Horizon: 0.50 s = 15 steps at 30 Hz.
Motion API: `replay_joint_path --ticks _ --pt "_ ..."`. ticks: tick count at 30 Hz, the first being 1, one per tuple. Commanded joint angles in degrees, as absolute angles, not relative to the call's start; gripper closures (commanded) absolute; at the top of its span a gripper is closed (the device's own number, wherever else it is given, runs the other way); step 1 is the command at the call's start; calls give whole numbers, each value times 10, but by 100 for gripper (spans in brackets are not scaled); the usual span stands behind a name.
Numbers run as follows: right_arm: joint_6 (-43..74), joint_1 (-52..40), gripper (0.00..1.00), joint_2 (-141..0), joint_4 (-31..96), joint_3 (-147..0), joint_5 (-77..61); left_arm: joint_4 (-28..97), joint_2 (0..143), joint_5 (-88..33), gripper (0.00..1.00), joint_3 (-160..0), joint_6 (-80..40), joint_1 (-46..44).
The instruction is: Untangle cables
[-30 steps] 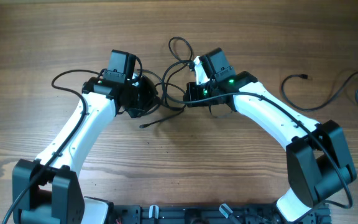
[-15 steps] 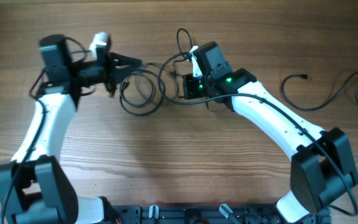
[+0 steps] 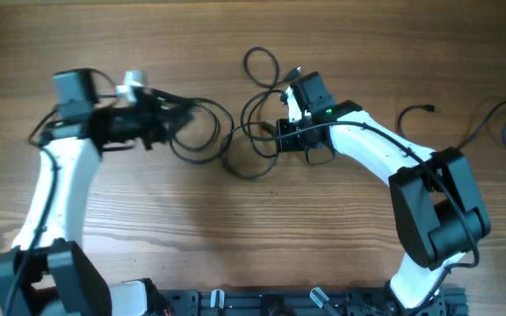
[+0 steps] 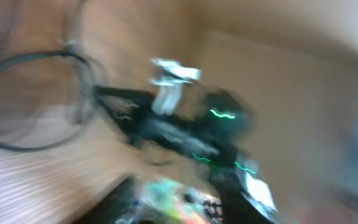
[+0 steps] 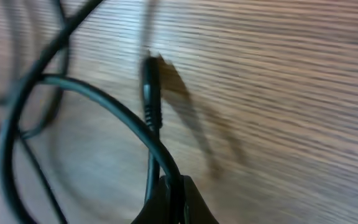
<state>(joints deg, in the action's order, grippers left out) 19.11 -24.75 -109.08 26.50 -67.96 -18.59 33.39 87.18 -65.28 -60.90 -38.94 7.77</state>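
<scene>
Your right end effector (image 5: pixel 169 188) pinches a strand of the cables (image 5: pixel 104 98) looped across the tabletop (image 3: pixel 235 246), likely anchoring them while your left end effector (image 3: pixel 176 110), open and empty, moves above the table, off the loops.

The view is heavily smeared by motion blur. A black cable (image 4: pixel 30 59) is seen at the left, bent into a loop over the wooden table (image 4: pixel 42 180). Across the middle a dark robot arm (image 4: pixel 179 138) is made out, marked with green lights (image 4: pixel 222 114) and a white part (image 4: pixel 169 84). Finer detail cannot be told.
</scene>
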Motion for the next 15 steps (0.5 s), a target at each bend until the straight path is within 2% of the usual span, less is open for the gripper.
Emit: replay_joint_path --ticks 1,4,7,10,15 --pt "177 -224 96 -1041 261 -698 -320 368 866 -362 29 -606 -332 -45" --pt "197 -197 96 -1040 259 -698 -414 368 866 -301 23 -606 -332 -117" --pt "225 -170 96 -1040 244 -698 -486 376 866 -328 15 -606 -331 -110" --pt "289 -157 96 -1040 216 -698 -486 394 866 -507 22 -606 -333 -102" --pt "460 -157 96 -1040 140 -697 -486 445 866 -531 22 -606 -380 -103"
